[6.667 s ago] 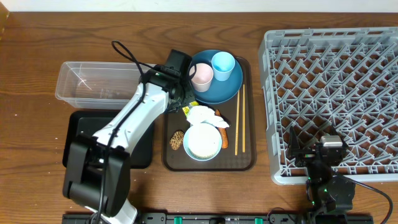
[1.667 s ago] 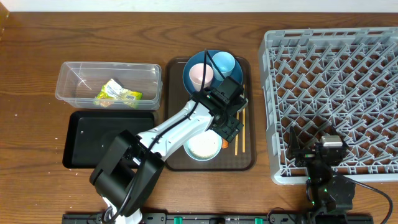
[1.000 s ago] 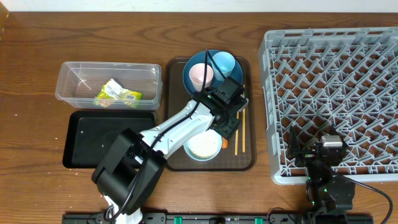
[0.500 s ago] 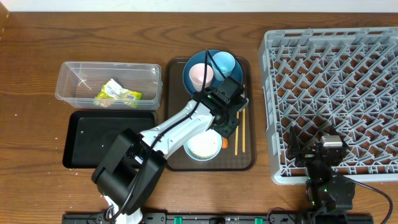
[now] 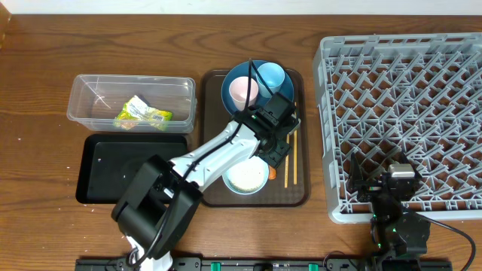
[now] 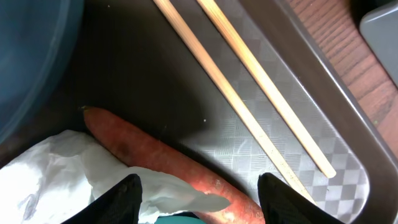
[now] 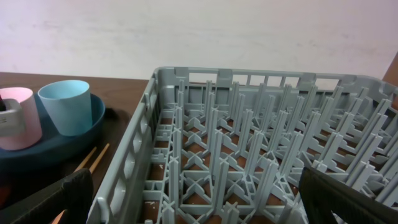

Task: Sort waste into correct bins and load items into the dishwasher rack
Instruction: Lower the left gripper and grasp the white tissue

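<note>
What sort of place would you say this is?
Likely a tabletop dish-clearing station: a grey dishwasher rack, a brown meal tray, plus a clear tub and black tray for waste.

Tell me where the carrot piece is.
In the left wrist view, the carrot piece lies on the brown tray under the left gripper, between white paper and the chopsticks.

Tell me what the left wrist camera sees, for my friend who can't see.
The left end effector hangs open over an orange carrot piece on a brown tray, white paper overlapping it. Two wooden chopsticks lie slantwise beside it, a dark-blue plate at top left.
</note>
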Controlling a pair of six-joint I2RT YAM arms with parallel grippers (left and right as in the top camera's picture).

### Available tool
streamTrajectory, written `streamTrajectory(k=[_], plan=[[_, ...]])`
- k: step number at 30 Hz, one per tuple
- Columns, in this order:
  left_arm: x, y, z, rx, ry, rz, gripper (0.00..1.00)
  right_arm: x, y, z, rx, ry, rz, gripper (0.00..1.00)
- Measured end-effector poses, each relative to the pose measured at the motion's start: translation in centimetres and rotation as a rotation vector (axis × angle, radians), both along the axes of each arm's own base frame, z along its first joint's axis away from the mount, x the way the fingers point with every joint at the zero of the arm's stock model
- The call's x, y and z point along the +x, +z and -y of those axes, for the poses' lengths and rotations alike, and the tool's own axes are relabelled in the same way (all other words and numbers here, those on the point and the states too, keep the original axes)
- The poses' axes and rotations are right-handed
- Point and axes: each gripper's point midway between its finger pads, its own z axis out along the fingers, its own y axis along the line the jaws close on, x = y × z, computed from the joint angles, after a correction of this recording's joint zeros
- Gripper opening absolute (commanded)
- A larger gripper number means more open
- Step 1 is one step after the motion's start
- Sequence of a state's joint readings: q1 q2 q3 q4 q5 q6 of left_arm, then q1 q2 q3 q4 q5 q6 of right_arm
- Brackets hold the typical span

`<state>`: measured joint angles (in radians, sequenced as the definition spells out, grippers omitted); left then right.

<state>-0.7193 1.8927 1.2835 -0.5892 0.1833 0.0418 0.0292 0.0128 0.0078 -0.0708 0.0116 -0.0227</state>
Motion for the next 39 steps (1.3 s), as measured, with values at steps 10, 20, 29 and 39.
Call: streamTrajectory(k=[10,20,29,39], plan=[[-0.1,-0.8,-0.2,0.016,0.007,-0.015,0.23,0.0,0.0,0.0,0.000,0.000,0.000,0.99],[0.0,-0.8,-0.2,0.020,0.009,-0.011,0.06,0.0,0.0,0.0,0.000,0.000,0.000,0.99],[1.4,1.3,-1.4,0.059,0.041,0.092,0.06,0.0,0.0,0.0,0.000,0.000,0.000,0.99],[2.0,9.7,-1.5,-0.067,0.067,0.264,0.06,0.0,0.0,0.0,0.000,0.000,0.000,0.99]])
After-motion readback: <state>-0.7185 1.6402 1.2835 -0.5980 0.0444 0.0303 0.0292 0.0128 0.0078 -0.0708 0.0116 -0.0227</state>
